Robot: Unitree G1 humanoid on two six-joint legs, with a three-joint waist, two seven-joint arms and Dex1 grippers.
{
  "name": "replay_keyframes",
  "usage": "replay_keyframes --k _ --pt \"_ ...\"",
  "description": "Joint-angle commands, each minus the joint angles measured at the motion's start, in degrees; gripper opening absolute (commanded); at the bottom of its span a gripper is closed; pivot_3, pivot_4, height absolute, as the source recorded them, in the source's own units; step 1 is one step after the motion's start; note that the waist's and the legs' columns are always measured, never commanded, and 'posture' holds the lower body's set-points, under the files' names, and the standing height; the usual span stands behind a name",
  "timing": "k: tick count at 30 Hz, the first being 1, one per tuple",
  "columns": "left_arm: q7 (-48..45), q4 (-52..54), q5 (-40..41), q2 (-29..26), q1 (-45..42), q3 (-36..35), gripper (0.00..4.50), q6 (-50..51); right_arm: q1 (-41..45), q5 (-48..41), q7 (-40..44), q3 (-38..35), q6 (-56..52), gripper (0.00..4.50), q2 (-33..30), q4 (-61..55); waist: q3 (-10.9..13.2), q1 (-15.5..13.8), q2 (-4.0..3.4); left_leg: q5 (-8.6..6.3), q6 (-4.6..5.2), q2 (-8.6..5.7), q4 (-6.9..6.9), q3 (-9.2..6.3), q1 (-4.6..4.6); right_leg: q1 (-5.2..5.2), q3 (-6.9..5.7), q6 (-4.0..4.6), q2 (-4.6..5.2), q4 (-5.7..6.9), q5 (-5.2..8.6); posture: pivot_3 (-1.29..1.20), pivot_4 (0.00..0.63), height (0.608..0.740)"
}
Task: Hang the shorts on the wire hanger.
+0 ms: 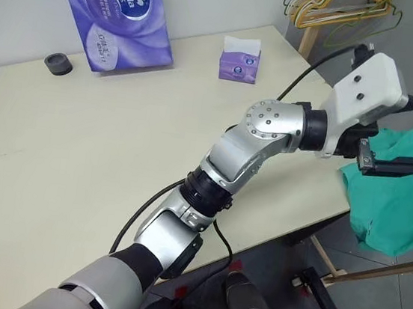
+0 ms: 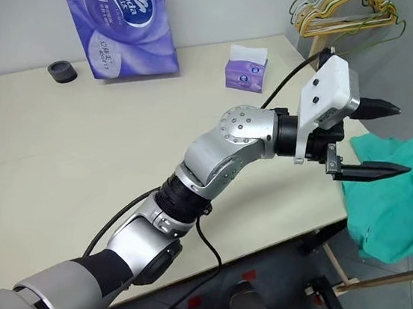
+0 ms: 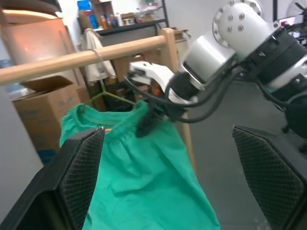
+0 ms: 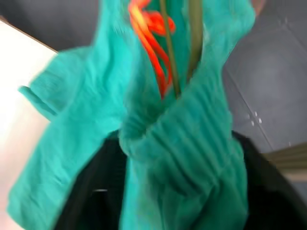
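The teal-green shorts (image 3: pixel 139 167) hang from a wooden rail off the table's right edge, and they also show at the right side of the head view (image 1: pixel 400 201). The thin greenish wire hanger (image 3: pixel 115 99) runs into their gathered waistband, with its wire (image 4: pixel 169 52) beside an orange-red cord. My right gripper (image 3: pixel 145 125) is at the waistband. Its black fingers (image 4: pixel 91 191) stand wide apart with the bunched waistband between them. My left gripper (image 1: pixel 412 134) reaches across to the right, open and empty, a little short of the shorts.
On the cream table (image 1: pixel 79 146) stand a large purple tissue pack (image 1: pixel 122 8), a small purple tissue box (image 1: pixel 240 59) and a black round cap (image 1: pixel 58 63). Bunched yellow hangers (image 1: pixel 337 8) hang at the back right. The wooden rail (image 3: pixel 57 64) spans above a cardboard box (image 3: pixel 43 110).
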State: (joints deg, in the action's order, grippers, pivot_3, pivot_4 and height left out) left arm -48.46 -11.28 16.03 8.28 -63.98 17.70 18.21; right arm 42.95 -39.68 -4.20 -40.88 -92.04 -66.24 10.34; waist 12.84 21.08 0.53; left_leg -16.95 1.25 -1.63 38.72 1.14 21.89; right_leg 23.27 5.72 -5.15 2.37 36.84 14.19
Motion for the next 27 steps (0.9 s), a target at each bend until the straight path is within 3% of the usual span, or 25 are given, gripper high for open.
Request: replay_keyframes --k 1,2,9,17,22,27 --pt "-0.94 1.94 0.52 0.94 -0.36 0.09 4.50 -1.74 -0.24 -5.79 -4.44 -2.79 -0.46 4.17 -3.39 -5.36 -0.01 0.25 -0.01 0.00 0.00 0.00 0.00 0.00 0.00 0.00 0.00 0.00 0.00 0.00 0.00 -0.46 0.214 0.740" --pt "-1.15 1.90 0.51 0.99 -0.32 0.17 4.50 -1.92 -0.85 -7.37 -5.47 -2.69 -0.46 4.47 -4.38 -6.45 -0.01 0.45 -0.01 0.00 0.00 0.00 0.00 0.00 0.00 0.00 0.00 0.00 0.00 -0.01 0.00 -0.46 0.213 0.740" --pt "-2.35 1.57 0.26 0.97 0.13 0.71 4.50 -2.76 0.54 -7.16 -6.90 1.45 -0.46 4.47 -8.40 -16.34 -0.02 1.30 -0.04 -0.02 0.02 0.00 -0.01 0.00 0.02 0.00 -0.01 -0.01 0.00 -0.07 0.01 -0.47 0.200 0.740" --pt "-3.23 2.33 -0.60 -0.46 2.00 1.84 4.50 -2.50 11.20 -3.87 -3.81 11.31 1.85 4.47 -2.64 -22.84 -0.08 2.88 -0.13 -0.06 0.07 0.02 -0.03 0.11 0.00 0.05 0.10 -0.01 0.00 -0.07 0.01 -0.45 0.194 0.740" --pt "-2.25 4.00 -2.58 -3.60 5.84 2.08 4.50 -2.71 5.97 -2.04 3.58 17.10 10.93 4.47 1.97 -28.90 -0.26 2.61 -0.40 -0.06 0.07 0.04 -0.02 0.07 0.01 0.05 0.07 -0.07 -0.02 -0.02 -0.02 -0.38 0.170 0.740" --pt "3.50 6.89 -7.13 -12.07 11.87 -0.47 4.50 1.31 -5.37 6.08 10.40 23.89 32.57 4.47 9.79 -33.12 -0.53 1.41 -0.42 -0.05 0.06 0.08 0.05 -0.07 0.02 0.05 -0.01 -0.26 -0.03 0.08 -0.07 -0.23 0.123 0.740"
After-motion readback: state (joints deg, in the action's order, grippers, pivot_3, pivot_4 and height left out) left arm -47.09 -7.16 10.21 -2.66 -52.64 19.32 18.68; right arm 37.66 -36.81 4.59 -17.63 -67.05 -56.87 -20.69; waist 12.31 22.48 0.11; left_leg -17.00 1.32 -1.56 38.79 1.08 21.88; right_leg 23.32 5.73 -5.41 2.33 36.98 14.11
